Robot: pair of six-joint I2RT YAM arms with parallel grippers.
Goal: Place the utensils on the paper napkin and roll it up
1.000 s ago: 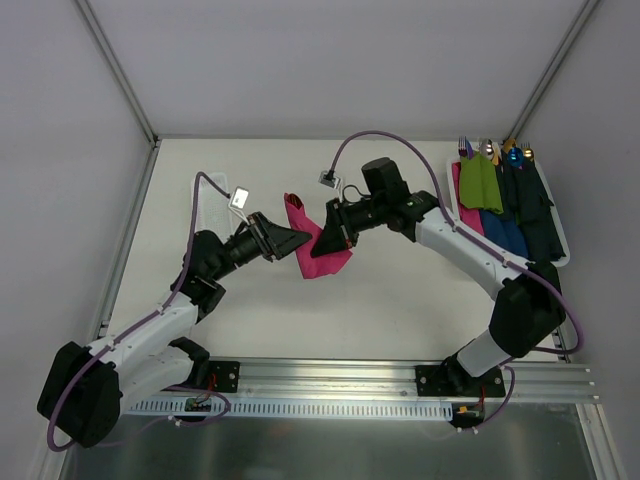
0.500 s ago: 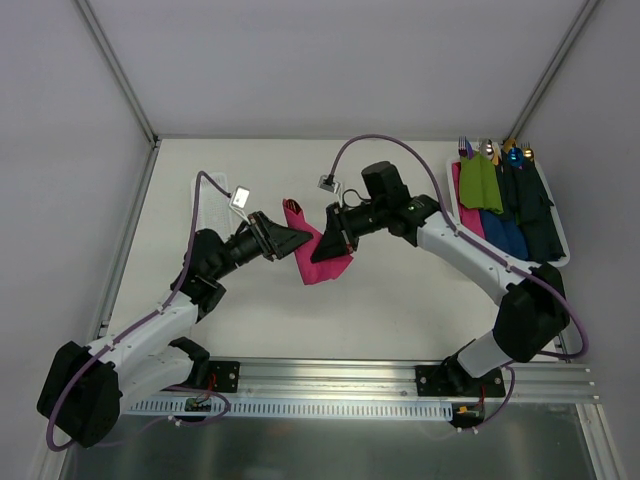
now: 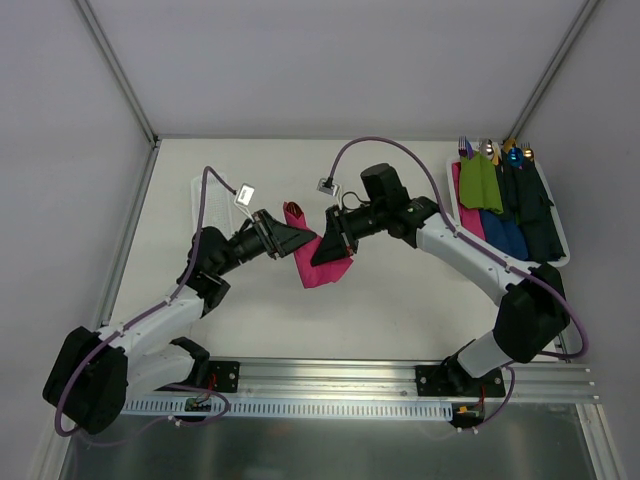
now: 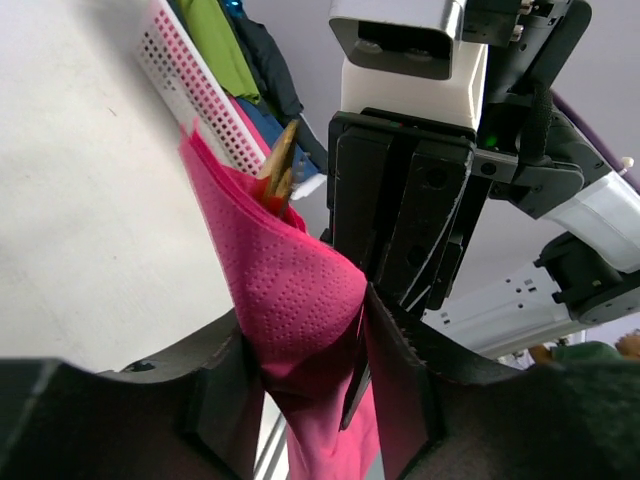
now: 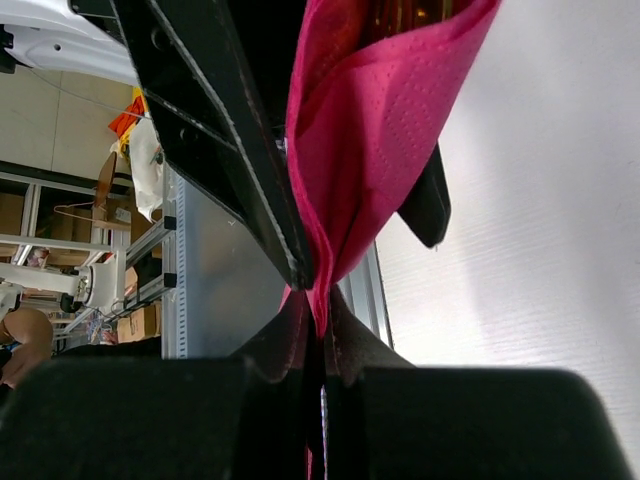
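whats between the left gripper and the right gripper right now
The paper napkin, folded around the utensils, sits between the left gripper and right gripper; both pinch it. The top external view shows this.
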